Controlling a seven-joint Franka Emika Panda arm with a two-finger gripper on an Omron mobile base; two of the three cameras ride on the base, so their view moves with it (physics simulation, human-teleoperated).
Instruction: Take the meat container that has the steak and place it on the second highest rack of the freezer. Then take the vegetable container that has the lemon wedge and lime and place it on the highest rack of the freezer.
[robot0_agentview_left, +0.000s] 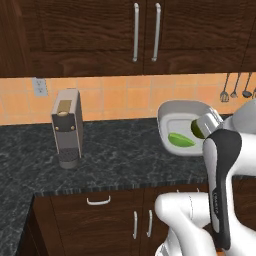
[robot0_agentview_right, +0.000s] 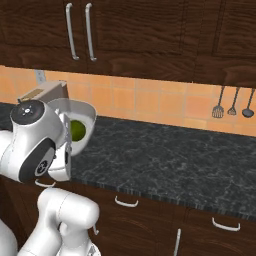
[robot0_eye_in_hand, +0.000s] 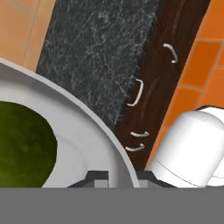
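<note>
We have the gripper (robot0_eye_in_hand: 117, 177) clamped on the vegetable container's (robot0_agentview_left: 176, 123) rim; we should keep it level so the lime (robot0_agentview_left: 197, 129) stays in.

I see open dark speckled stone counter (robot0_agentview_right: 170, 155) right of the arm; a grey boxy coffee machine (robot0_agentview_left: 67, 127) stands left, dark wood upper cabinets (robot0_agentview_left: 145, 35) cap headroom.
</note>
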